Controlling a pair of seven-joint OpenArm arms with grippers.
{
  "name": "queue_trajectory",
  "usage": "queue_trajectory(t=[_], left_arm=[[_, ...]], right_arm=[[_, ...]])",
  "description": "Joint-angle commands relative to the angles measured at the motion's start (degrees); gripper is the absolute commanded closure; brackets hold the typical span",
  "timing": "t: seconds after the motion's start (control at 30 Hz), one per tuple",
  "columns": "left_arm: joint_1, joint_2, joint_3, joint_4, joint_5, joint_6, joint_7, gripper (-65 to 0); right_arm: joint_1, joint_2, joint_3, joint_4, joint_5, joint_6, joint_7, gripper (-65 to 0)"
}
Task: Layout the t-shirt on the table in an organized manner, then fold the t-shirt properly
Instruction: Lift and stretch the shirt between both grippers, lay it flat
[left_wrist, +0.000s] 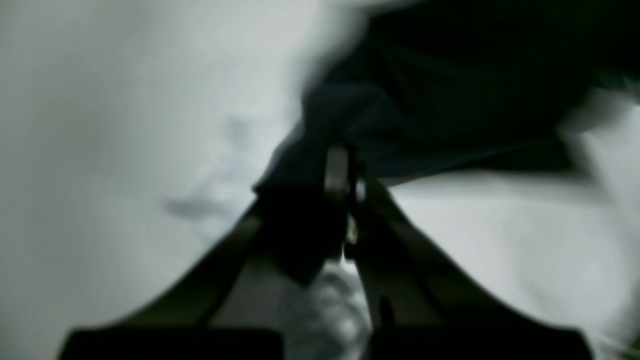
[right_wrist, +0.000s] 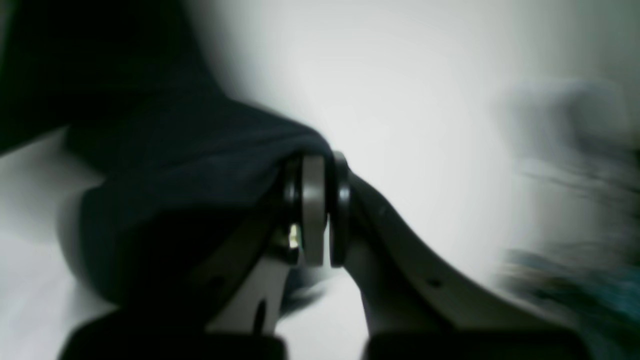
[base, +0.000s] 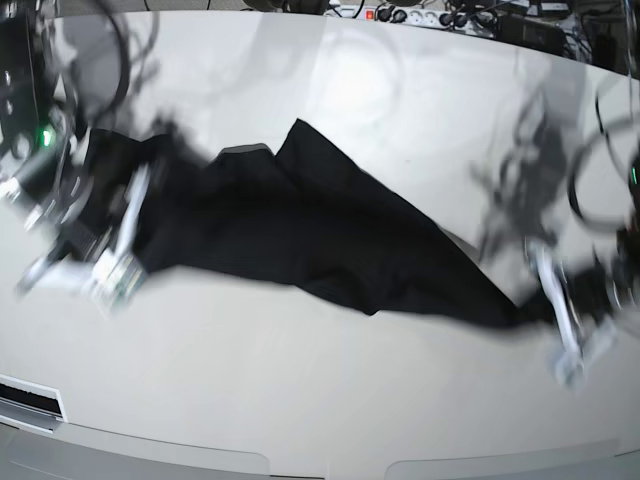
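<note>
Both arms raised and spread wide, blurred. Left hand (left_wrist: 345, 165) pinched closed on shirt (base: 330, 240) fabric; right hand (right_wrist: 315, 170) likewise clamped on a fold, fingers (right_wrist: 313, 210) pressed together

My base view is bright, with overhead glare pooling on the glossy surface (base: 340, 70) toward twelve o'clock, while both my arms smear with motion blur at three and nine o'clock. Both wrist views are dim, soft and out of focus. The t-shirt (base: 300, 240) reads as near-featureless black, and the edges of the base view bow outward.
</note>
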Motion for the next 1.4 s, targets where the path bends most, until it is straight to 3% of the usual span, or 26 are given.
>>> queue_trajectory(t=[0.0,0.03,0.1,0.17,0.27,0.37,0.5,0.57,0.7,0.87,1.1,1.37], left_arm=[[-10.05,-2.29,-0.04,1.90,1.42,2.10,-3.08,0.0],[-17.18,-2.95,1.11,1.90,2.89,2.56,-1.44,0.0],[-29.99,-4.31,2.97,1.81,2.62,2.49,1.95,0.0],[-38.77,-5.79,4.44,1.51,-0.07,2.34,3.63,0.0],[-42.84,-8.11,5.22,0.66,-4.35,1.62,6.91,0.0],[-38.29,-8.90,5.22,-2.43,-9.57,-0.28,9.77,0.0],[-25.62,-8.90,5.22,-8.04,-14.56,-2.47,14.67,0.0],[-18.69,-8.66,5.22,-11.58,-15.87,-2.82,18.34,0.0],[-9.16,-7.23,5.22,-19.15,-16.72,-6.43,18.78,0.0],[-2.47,-6.97,5.22,-20.94,-17.59,-6.80,19.39,0.0],[4.83,-6.91,5.22,-20.96,-18.69,-6.88,22.71,0.0],[6.16,-7.96,5.22,-20.96,-28.46,-10.05,25.76,0.0]], right_arm=[[5.57,1.68,0.83,1.14,-5.11,-5.11,0.59,0.0],[9.75,3.17,1.05,1.14,-6.51,-8.04,-0.70,0.0],[15.34,6.97,2.10,1.11,-5.31,-8.63,-1.07,0.0],[18.18,10.10,3.10,1.09,-2.45,-6.99,-1.25,0.0],[18.49,12.81,4.13,1.09,3.17,-2.82,-1.95,0.0],[16.94,12.90,4.11,0.33,10.47,2.47,-1.99,0.0],[9.92,12.57,4.04,0.11,23.32,15.21,-3.85,0.0],[5.55,11.43,4.00,0.07,28.50,20.02,-6.43,0.0],[-0.31,9.14,4.00,-1.66,35.56,26.43,-9.97,0.0],[-4.85,8.68,4.00,-5.01,38.23,27.58,-9.94,0.0],[-10.62,4.79,4.00,-6.49,38.23,27.61,-10.08,0.0],[-11.89,4.17,2.71,-6.49,40.74,27.88,-12.98,0.0]])
